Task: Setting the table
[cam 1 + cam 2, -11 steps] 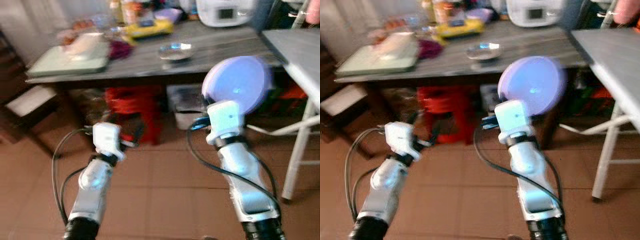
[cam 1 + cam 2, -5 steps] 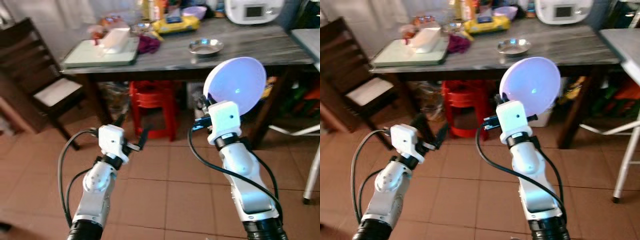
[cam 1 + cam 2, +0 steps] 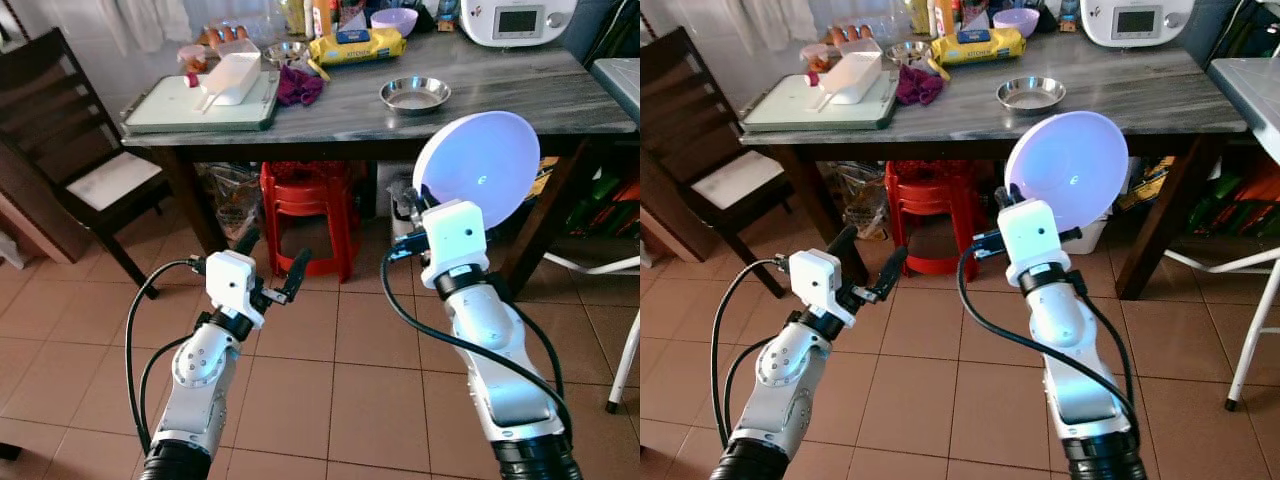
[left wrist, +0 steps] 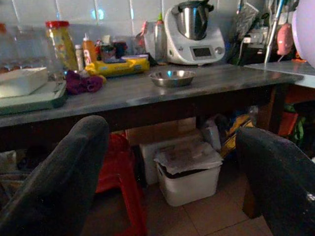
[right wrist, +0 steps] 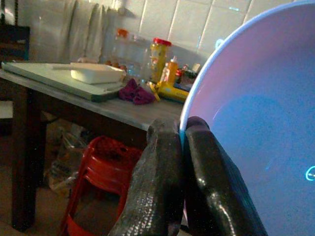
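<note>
Lilac plate (image 3: 475, 170) — pinched upright by its rim in our right hand (image 5: 182, 147), short of the grey worktop (image 3: 500, 95). Our left hand (image 3: 270, 270) hangs wide, empty. We should level the plate before lowering it onto bare stone beside the steel bowl (image 3: 414, 94).
</note>
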`<state>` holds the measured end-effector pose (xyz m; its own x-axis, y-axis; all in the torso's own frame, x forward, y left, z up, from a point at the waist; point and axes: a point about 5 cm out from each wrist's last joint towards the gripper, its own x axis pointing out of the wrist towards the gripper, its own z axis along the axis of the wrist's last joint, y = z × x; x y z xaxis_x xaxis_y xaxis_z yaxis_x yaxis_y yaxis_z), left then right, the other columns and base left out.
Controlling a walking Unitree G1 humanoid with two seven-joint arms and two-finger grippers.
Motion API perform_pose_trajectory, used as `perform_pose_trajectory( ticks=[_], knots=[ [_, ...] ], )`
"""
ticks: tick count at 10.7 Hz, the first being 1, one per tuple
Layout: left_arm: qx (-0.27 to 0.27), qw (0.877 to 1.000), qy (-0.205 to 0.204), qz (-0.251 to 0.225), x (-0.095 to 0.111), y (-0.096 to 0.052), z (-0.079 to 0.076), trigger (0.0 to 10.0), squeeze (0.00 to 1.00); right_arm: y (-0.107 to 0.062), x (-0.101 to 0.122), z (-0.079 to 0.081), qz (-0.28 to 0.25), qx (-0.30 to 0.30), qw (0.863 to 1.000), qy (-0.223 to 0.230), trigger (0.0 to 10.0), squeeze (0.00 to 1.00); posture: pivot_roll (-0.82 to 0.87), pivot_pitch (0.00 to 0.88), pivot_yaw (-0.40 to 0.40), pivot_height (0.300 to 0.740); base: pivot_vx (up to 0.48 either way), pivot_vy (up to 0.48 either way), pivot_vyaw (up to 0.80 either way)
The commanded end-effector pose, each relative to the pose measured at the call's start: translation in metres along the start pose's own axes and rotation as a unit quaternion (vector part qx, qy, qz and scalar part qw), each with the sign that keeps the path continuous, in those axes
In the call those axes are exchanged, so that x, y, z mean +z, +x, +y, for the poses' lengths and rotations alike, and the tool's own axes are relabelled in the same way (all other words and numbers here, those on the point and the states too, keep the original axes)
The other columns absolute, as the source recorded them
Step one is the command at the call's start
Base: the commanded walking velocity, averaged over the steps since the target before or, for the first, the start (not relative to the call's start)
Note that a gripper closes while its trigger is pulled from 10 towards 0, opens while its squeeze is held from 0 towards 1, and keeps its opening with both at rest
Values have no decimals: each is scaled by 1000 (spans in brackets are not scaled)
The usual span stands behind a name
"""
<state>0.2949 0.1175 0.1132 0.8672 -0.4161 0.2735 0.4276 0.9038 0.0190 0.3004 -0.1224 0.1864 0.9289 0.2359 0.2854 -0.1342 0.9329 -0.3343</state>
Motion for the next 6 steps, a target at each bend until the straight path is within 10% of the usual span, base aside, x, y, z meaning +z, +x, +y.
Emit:
perform_pose_trajectory(
  ticks=[1,6],
  knots=[
    [-1,1000,4,-3,2,-1,3,10000,0,3,4,3,-10,5,1000,5,10000,0,-147,77,99,740,319,0,0],
    [-7,1000,2,1,0,-4,1,10000,0,1,0,7,-3,10,1000,11,10000,0,-141,78,107,740,319,0,-393]
  ],
)
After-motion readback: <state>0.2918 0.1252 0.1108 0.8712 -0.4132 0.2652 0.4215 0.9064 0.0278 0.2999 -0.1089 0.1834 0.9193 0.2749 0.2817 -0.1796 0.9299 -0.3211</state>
